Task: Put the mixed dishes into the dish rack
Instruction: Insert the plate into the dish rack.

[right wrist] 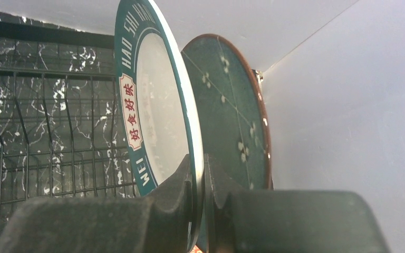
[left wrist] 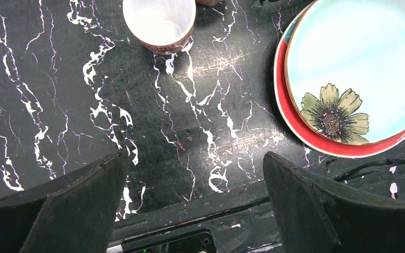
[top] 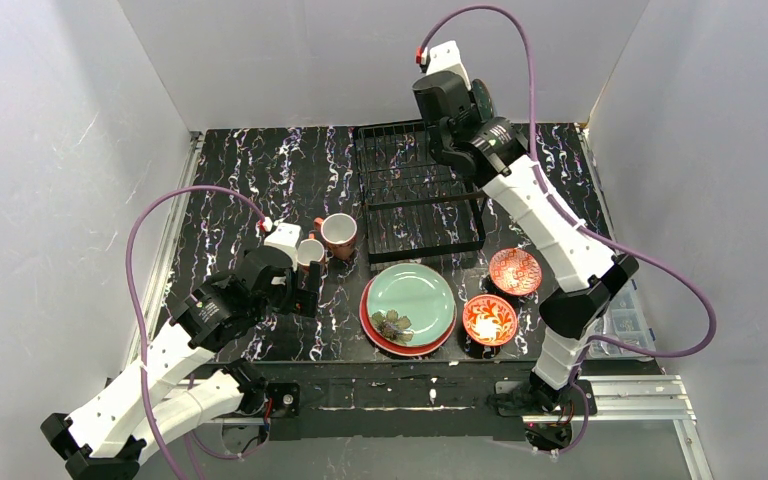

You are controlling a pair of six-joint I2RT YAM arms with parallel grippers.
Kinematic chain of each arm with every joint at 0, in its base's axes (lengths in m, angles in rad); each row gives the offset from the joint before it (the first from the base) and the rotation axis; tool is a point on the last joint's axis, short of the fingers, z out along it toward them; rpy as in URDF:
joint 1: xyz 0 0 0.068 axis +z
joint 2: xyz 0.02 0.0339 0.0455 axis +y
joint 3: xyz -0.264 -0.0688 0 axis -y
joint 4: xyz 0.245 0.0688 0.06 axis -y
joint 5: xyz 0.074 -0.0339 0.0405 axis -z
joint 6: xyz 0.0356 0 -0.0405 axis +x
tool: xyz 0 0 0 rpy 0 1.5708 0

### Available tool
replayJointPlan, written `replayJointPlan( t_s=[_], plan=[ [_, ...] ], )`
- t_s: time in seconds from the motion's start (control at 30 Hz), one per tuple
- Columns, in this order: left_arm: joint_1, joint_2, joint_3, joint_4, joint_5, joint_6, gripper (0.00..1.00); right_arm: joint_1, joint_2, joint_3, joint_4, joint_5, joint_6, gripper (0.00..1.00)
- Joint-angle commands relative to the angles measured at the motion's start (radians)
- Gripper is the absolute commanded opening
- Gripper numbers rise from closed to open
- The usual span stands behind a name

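Note:
My right gripper is shut on the rim of a white plate with a teal lettered border, held on edge above the black wire dish rack. Close behind it stands a dark teal plate, also on edge. My left gripper hangs open and empty over the table's near edge. Two terracotta mugs stand just beyond it. A pale green flowered plate lies on a red plate. To their right sit two small red-patterned bowls.
Grey walls close in the table on three sides, the back one close to the held plates. A metal rail runs along the near edge. A small parts box sits off the table's right side.

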Motion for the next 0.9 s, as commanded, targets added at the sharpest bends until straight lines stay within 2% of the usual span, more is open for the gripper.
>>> replayJointPlan(
  t_s=[0.0, 0.3, 0.87],
  plan=[
    [0.001, 0.002, -0.005, -0.012, -0.023, 0.007, 0.98, -0.003, -0.019, 0.086, 0.047, 0.049, -0.003, 0.01],
    [0.001, 0.004, -0.003, -0.016, -0.022, 0.006, 0.98, 0.013, 0.004, 0.176, -0.016, 0.073, 0.041, 0.01],
    [0.0, -0.005, -0.004, -0.019, -0.014, 0.007, 0.98, 0.059, 0.035, 0.12, -0.045, 0.15, 0.134, 0.01]
  ],
)
